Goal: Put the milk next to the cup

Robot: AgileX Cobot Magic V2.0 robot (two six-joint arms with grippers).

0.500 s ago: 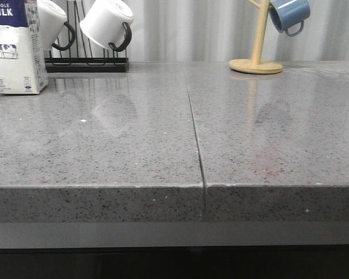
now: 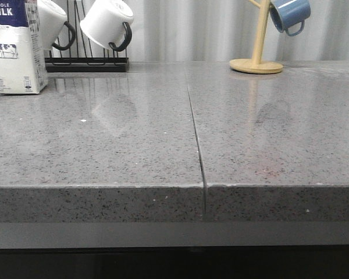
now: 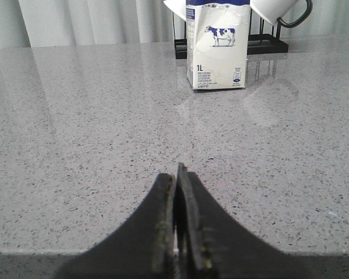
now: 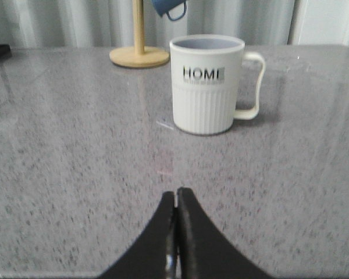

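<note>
The milk (image 2: 13, 46) stands upright toward the far side of the grey stone table (image 2: 134, 139), just in front of a black rack (image 2: 86, 63) hung with plain white mugs (image 2: 104, 22). The cup (image 4: 208, 84), lettered "HOME", sits on the table's right side, only a sliver of it showing in the front view, with a wooden mug tree (image 2: 256, 58) holding a blue mug (image 2: 289, 14) behind it toward the far edge. Carton and cup lie well apart, on opposite sides of the table.

The left end effector (image 3: 175, 192) hovers low near the table's front edge, its jaws pressed together and holding nothing, with the carton straight ahead toward the far edge and its long axis vertical. The right end effector (image 4: 175, 206), likewise closed and empty, faces the cup. The left arm is judged the nearer to the milk, and its jaws would need to part before any grasp.
</note>
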